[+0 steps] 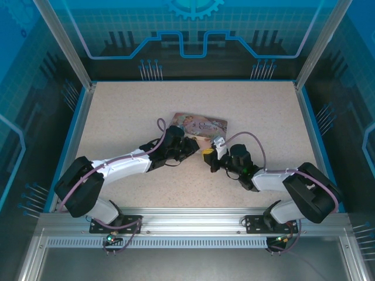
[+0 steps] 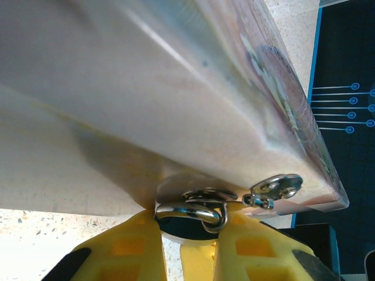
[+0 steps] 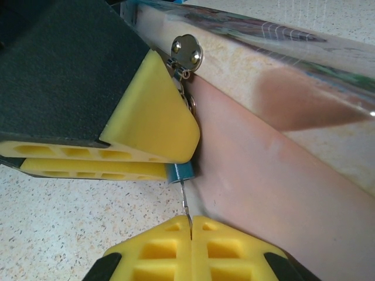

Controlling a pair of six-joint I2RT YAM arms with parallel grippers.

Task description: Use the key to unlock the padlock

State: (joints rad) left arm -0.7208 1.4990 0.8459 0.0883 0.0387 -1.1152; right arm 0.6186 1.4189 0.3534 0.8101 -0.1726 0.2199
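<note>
surface (image 1: 117,117): pale and speckled; it carries the tin and both arms reach over it toward the middle.
tin (image 1: 199,124): pink illustrated box, lying flat beyond the two wrists. A small silvery hasp (image 3: 186,51) sits on its side wall, and the padlock hangs from there.
left arm (image 1: 126,164): comes in from the left. Its jaws are pinching the padlock between the yellow pads (image 2: 135,246), right against the wall of the tin.
right arm (image 1: 275,178): comes in from the right. Its jaws are pressed together on the key, with only the thin blade standing out from the tips.
padlock (image 3: 180,172): only a small part of the blue body shows, peeping out under the left pads. In the left wrist view the silvery shackle lies between the two pads.
key (image 3: 186,202): silvery thin blade, almost upright in the right wrist view.
relation: the padlock lies directly ahead of the right jaws and very near. The long axis of the key points straight at the underside of the blue body. The tip meets the body, but I cannot tell if it is already inside the keyhole.
next move, my judgement: the right arm should push along this same axis and then twist, while the left jaws hold the body firm.
</note>
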